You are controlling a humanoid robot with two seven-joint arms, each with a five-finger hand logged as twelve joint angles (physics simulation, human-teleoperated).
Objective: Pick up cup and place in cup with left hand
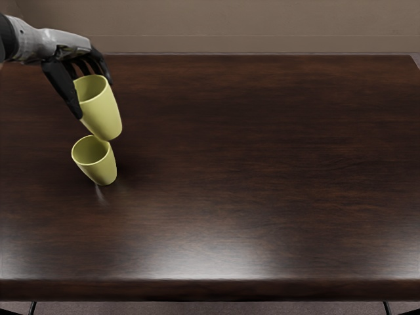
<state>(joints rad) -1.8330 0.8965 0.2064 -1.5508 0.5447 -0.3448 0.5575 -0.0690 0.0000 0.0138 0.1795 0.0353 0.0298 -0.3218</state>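
Held cup (103, 115): yellow-green, off the table, at about 10 o'clock from the tabletop's centre. Mouth up, tapering to a narrower base, axis running roughly 11 to 5 o'clock in this view.

Target cup (100, 168): same colour and similar shape, standing on the table, mouth up. Sits at 6 o'clock of the held one in the picture, so between 9 and 10 o'clock from table centre. Base of the held cup overlaps the target's rim at its 1 o'clock side. Can't tell from this angle whether they touch. Not nested: held cup is outside the target's mouth as seen here.

Left hand (70, 54): pinching the held cup near its upper part. Thumb (64, 88) runs down the cup's 9 o'clock side, fingers (98, 63) curl around the 12 to 1 o'clock side of the rim. Exact finger contacts partly hidden behind the cup. Dark digits, light grey shell on the back. Arm (8, 38) enters from the left edge at about 10 o'clock, black at the frame edge.

Around that: dark brown wood-grain table (262, 157), glossy, with a bright reflection toward 6 o'clock and a smaller pale one by the target's base. Brownish wall (230, 23) at 12 o'clock, past the far edge.
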